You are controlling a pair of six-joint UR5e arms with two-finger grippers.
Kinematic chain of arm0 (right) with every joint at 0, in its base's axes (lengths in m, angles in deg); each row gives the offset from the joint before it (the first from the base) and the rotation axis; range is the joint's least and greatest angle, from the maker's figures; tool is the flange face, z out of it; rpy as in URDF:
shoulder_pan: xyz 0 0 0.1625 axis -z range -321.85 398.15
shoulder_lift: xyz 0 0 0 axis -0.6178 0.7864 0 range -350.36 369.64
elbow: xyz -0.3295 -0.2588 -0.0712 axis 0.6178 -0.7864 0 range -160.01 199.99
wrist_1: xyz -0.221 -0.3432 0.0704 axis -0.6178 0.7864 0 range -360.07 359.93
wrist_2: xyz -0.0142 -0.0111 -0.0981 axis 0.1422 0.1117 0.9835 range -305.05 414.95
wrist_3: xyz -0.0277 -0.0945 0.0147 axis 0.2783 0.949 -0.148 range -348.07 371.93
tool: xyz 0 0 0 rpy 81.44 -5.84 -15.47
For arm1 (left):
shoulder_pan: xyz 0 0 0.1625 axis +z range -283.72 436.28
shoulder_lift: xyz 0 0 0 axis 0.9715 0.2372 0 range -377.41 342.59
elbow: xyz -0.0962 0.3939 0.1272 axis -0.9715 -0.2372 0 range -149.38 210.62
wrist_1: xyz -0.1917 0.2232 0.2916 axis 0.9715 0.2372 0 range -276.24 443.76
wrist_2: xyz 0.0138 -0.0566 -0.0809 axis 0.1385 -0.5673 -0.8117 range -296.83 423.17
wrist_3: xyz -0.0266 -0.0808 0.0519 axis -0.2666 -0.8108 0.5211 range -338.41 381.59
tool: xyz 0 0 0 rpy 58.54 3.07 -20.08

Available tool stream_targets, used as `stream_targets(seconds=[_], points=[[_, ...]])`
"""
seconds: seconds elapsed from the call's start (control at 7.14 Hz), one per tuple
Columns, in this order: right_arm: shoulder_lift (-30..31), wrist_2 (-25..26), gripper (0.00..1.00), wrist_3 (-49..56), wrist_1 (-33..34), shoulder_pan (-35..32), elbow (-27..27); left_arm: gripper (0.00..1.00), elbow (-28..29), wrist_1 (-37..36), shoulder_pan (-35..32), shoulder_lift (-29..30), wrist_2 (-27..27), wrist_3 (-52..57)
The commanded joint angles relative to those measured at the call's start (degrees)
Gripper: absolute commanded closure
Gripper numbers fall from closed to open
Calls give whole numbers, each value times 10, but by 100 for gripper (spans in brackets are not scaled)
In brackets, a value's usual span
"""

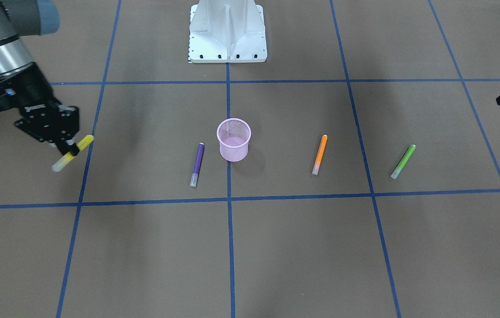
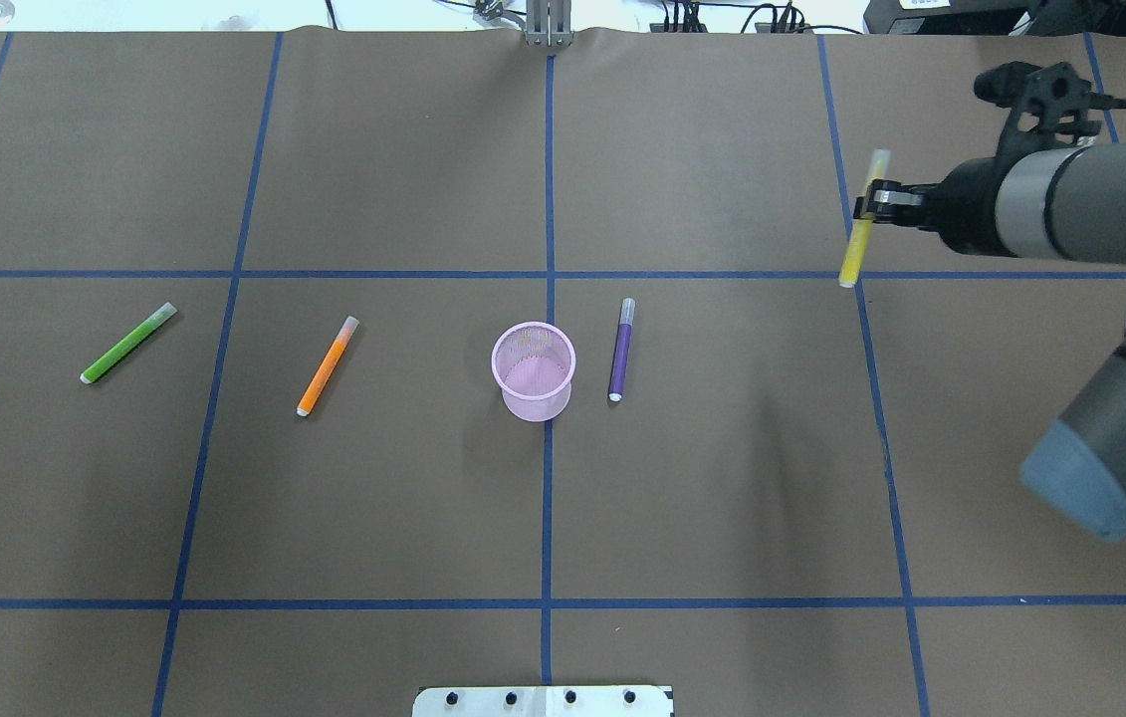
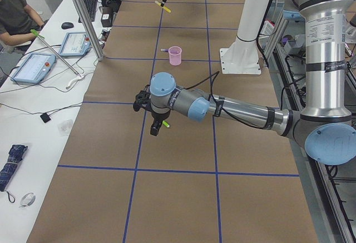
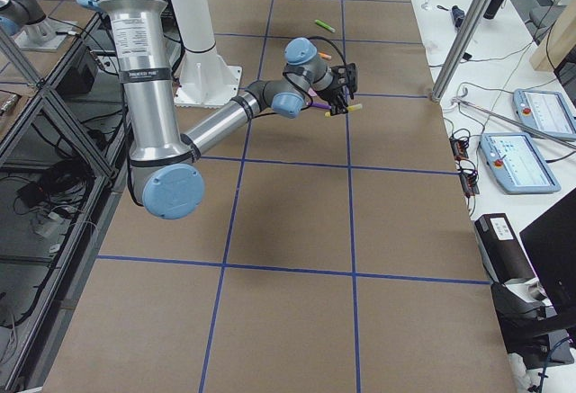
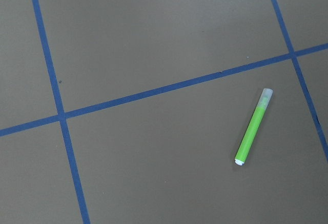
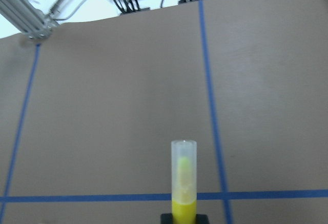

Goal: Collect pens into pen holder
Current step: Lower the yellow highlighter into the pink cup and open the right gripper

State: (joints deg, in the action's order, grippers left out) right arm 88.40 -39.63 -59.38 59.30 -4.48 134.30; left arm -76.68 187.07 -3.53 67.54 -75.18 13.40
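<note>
Yellow pen (image 1: 84, 142) aloft in right jaws

Brown table (image 2: 722, 498), blue tape grid (image 2: 548, 603); white side bench (image 3: 33, 115) with tablets (image 3: 33, 68), cables, folded umbrella (image 3: 14, 162); aluminium post (image 3: 83, 18).

The pink wire-mesh pen holder (image 2: 534, 370) is standing upright at the table's middle. The purple pen (image 2: 621, 350) is lying just to its right, pale cap pointing far. The orange pen (image 2: 328, 365) is lying well to its left and the green pen (image 2: 127, 344) farther left, both slanting, caps far-right. The yellow pen (image 2: 853, 257) is hanging above the table at far right, pinched mid-length by the right gripper (image 2: 869, 206), cap pointing far.
</note>
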Motion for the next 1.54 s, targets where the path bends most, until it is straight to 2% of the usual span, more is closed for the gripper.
stream_targets(seconds=[0.0, 0.14, 0.56, 0.7, 0.98, 1.12, 1.26, 1.4], points=[[-108, 272, 100, -59, 41, 196, -10, 1, 5, 0, 9, 28, 1, -2], [-152, 306, 100, -60, 87, 222, -23, 1, 5, 1, 10, 28, 1, -1], [-219, 409, 100, -63, 88, 273, -110, 1, 5, 0, 11, 28, 1, -1], [-219, 433, 100, -63, 87, 290, -119, 1, 5, 0, 17, 28, 2, -1], [-216, 436, 100, -62, 87, 307, -119, 1, 7, 0, 39, 32, 5, -2], [-218, 451, 56, -62, 92, 307, -122, 1, 29, 0, 47, 57, 5, -2], [-220, 462, 2, -59, 93, 305, -131, 1, 73, 0, 53, 97, 5, -2], [-225, 461, 1, -58, 93, 302, -131, 1, 97, 0, 56, 121, 6, -1]])
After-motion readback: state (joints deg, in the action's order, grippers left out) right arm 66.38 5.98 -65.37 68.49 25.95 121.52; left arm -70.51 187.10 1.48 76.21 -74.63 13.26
